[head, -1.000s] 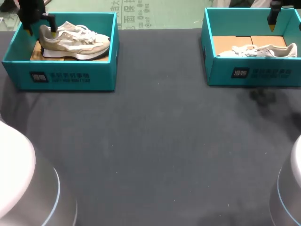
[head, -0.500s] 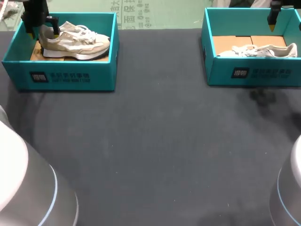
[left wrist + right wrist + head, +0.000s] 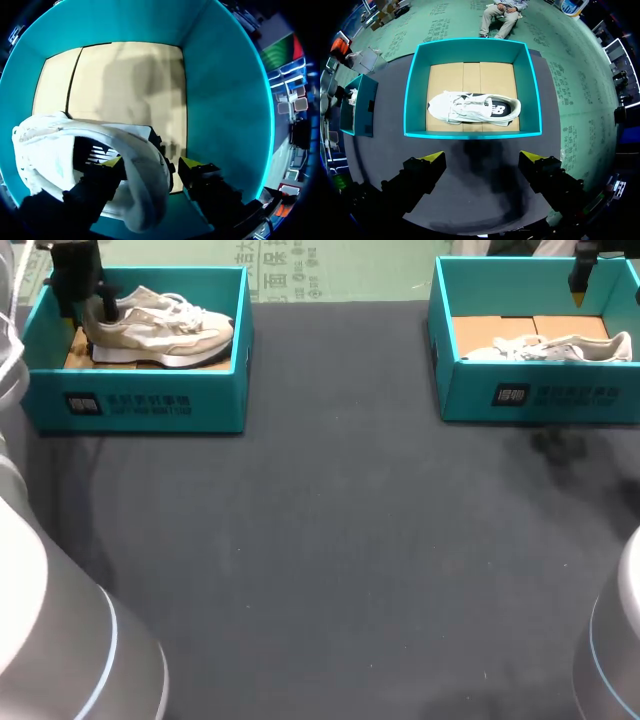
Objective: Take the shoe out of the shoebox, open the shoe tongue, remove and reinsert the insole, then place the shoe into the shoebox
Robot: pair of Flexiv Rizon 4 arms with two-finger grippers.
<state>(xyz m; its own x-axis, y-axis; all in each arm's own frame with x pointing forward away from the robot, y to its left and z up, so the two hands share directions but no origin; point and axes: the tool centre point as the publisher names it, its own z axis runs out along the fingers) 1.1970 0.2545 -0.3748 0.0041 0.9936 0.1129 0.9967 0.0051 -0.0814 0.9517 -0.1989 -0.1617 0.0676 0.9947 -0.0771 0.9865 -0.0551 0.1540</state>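
Note:
A beige and white shoe stands upright in the left teal shoebox. My left gripper is down inside that box at the shoe's heel. In the left wrist view the heel collar lies between the fingers of the left gripper. One finger is inside the shoe, and the other stands just outside the heel with a thin gap. A white shoe stands upright in the right shoebox. My right gripper hangs open high above it, with the shoe ahead of the right gripper.
Both boxes sit at the far edge of the dark table, one at each corner. Cardboard lines the floor of the left box, and its teal wall is close beside the left gripper's outer finger.
My left gripper has sunk lower over the shoe's heel, hiding one of its yellow tips in the head view, and its fingers have narrowed. The right arm has not moved.

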